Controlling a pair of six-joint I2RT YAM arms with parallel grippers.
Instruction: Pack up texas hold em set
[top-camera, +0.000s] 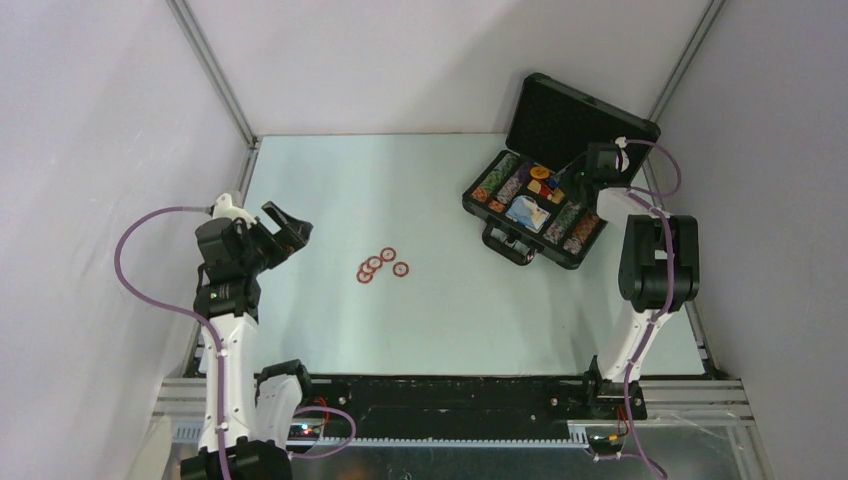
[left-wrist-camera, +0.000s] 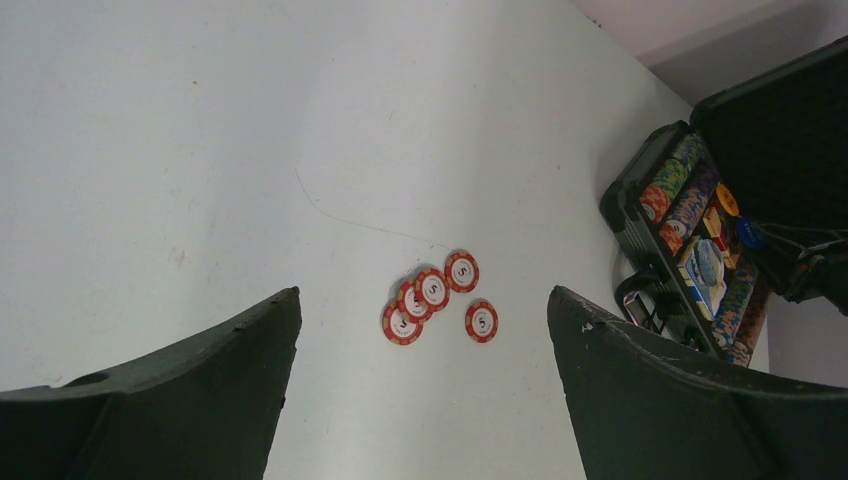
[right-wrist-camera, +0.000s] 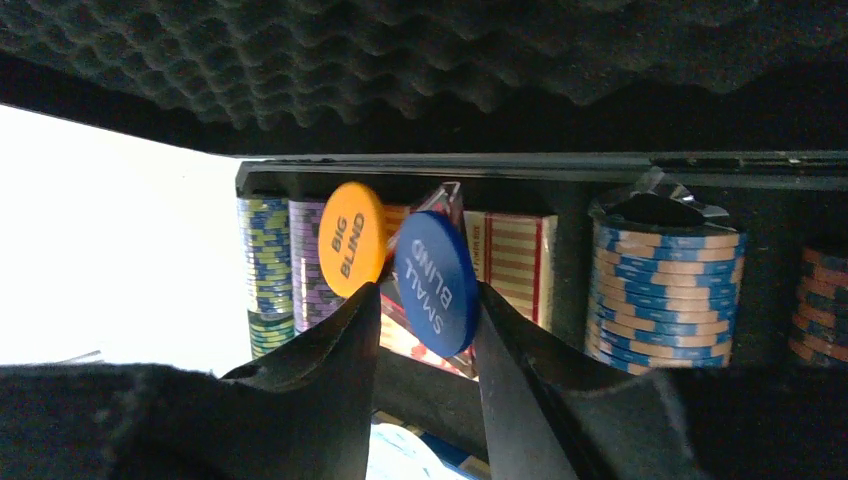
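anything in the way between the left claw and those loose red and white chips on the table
Nothing visible. The left claw, open, hangs off to the left of the five loose chips, with only bare table between them.

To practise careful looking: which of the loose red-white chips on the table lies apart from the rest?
The lone chip on the side toward the case; the other chips touch or overlap in a row.
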